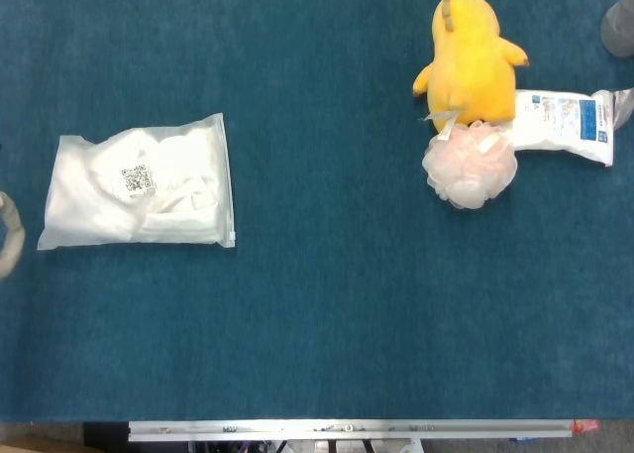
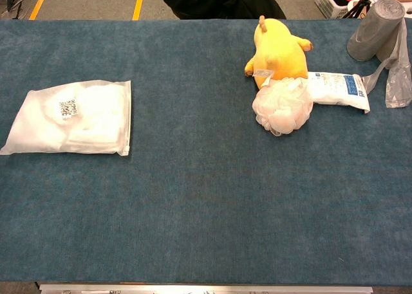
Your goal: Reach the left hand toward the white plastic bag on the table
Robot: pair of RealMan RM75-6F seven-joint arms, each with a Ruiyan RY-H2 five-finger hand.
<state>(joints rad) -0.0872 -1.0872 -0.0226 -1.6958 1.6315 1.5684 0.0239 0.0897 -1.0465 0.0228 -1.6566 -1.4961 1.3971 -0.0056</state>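
Observation:
The white plastic bag point(image 1: 141, 187) lies flat on the left side of the blue table, with a small QR label on top; the chest view shows the same bag point(image 2: 72, 119). A pale sliver of my left hand point(image 1: 8, 233) shows at the left edge of the head view, just left of the bag's near corner and apart from it. Too little of it shows to tell how its fingers stand. The chest view shows no hand. My right hand is out of both views.
At the far right lie a yellow plush toy point(image 1: 470, 58), a pale pink bath pouf point(image 1: 470, 166) and a white and blue packet point(image 1: 565, 124). A grey roll of bags point(image 2: 378, 30) stands at the far right corner. The table's front rail point(image 1: 347, 429) runs below.

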